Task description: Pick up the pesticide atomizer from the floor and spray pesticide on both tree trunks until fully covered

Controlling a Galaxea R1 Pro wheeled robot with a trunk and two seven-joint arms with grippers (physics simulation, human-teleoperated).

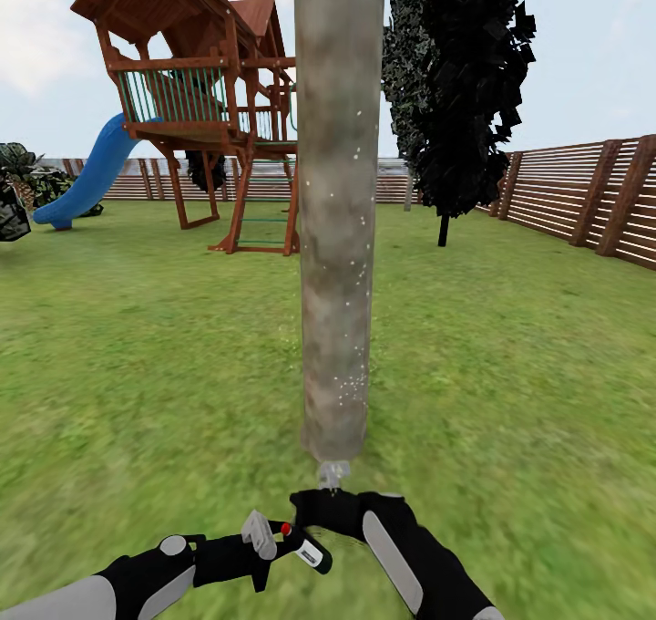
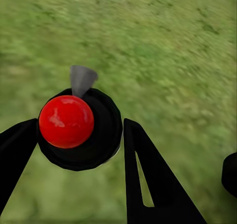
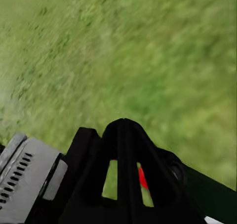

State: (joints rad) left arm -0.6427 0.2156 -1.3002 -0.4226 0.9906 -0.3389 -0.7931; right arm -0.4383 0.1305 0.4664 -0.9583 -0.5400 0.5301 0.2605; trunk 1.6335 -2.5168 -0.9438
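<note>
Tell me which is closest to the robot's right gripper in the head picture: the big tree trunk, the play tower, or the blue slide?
From the right gripper:
1. Tree trunk, straight ahead, closest.
2. Play tower, far back on the left.
3. Blue slide, farther left, by the tower's far side.

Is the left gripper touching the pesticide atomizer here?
Touching. The left wrist view shows the left gripper with a black finger pressed against each side of the pesticide atomizer, no gap visible between them.
</note>
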